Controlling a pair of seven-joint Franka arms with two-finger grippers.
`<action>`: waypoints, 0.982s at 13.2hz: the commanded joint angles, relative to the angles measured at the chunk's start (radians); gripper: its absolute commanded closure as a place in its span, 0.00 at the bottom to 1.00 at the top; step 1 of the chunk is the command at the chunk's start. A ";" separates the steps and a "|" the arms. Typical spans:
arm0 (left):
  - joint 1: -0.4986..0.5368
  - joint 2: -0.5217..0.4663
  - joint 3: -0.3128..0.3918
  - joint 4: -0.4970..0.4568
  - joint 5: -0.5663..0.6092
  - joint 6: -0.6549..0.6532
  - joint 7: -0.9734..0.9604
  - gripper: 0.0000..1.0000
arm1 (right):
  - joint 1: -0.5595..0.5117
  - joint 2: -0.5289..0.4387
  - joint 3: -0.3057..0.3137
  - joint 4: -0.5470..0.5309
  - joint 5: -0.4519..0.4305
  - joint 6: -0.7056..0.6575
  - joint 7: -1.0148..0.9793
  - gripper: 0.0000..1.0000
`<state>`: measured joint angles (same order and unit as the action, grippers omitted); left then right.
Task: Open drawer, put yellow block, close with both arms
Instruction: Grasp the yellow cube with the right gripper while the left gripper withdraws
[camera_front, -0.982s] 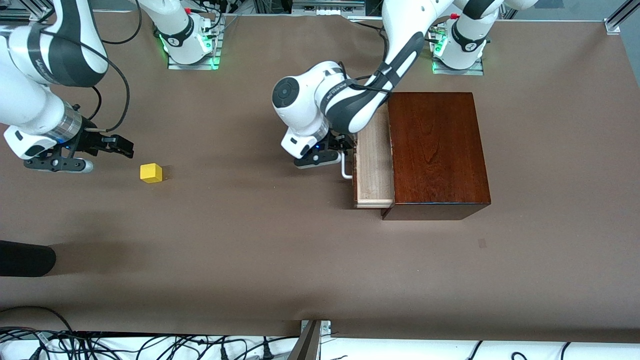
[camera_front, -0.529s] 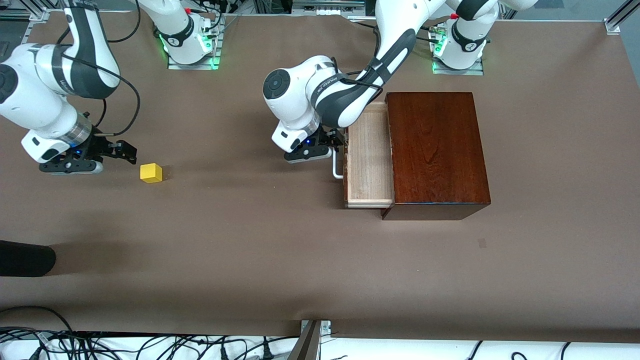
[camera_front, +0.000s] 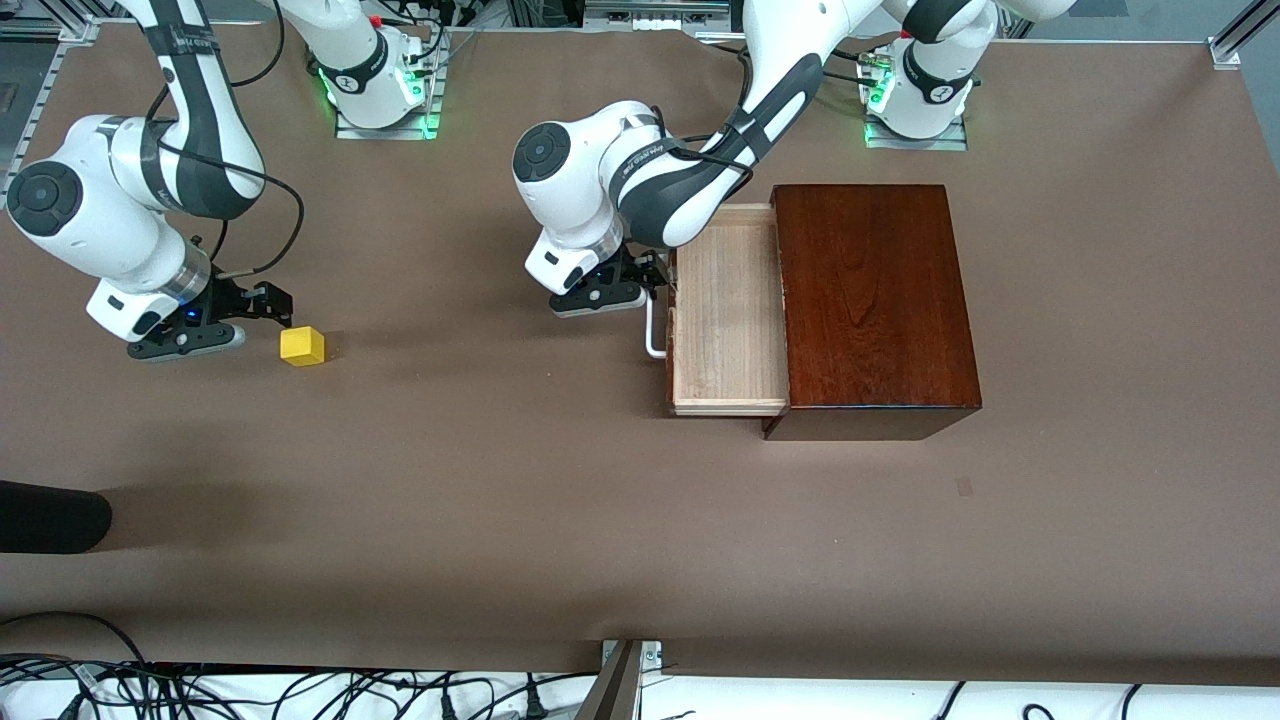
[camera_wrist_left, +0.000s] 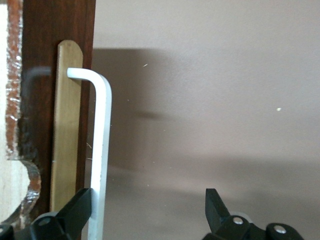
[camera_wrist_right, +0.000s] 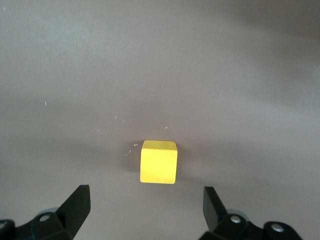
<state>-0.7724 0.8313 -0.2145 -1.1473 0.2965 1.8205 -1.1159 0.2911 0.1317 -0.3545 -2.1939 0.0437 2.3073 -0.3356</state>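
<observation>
- while the drawer (camera_front: 728, 310) stands pulled well out of the dark wooden box (camera_front: 872, 300), its pale tray bare inside, the opening step looks mostly done.
- the left gripper (camera_front: 612, 291) sits at the white loop handle (camera_front: 653, 335) on the drawer's front, facing the right arm's end of the table; in the left wrist view its fingers (camera_wrist_left: 75, 212) are spread wide, with the handle (camera_wrist_left: 100, 150) hooked just inside one of them, not pinched.
- the yellow block (camera_front: 302, 346) lies on the brown table (camera_front: 500, 500) toward the right arm's end, well apart from the drawer.
- the right gripper (camera_front: 255, 310) is still well above the table just beside the block; the right wrist view shows its fingers (camera_wrist_right: 75, 202) wide apart and empty, the block (camera_wrist_right: 159, 161) ahead of them and not yet between them.
- judged from this, what is left: move onto the block and grasp it, carry it to the open tray and let it go there, then push the drawer shut with both arms.
- the block is small and plain-faced, so a centred grip should matter.
</observation>
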 joint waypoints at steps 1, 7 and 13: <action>0.018 -0.032 -0.013 0.034 -0.043 -0.032 -0.002 0.00 | -0.007 0.035 -0.029 -0.007 0.070 0.021 -0.143 0.00; 0.079 -0.178 -0.005 0.032 -0.123 -0.165 0.059 0.00 | -0.026 0.134 -0.032 -0.009 0.203 0.078 -0.295 0.00; 0.295 -0.308 -0.016 0.026 -0.193 -0.317 0.260 0.00 | -0.033 0.207 -0.032 -0.003 0.232 0.147 -0.332 0.00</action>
<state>-0.5446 0.5753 -0.2152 -1.0981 0.1550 1.5452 -0.9175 0.2645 0.3228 -0.3892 -2.1979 0.2504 2.4261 -0.6360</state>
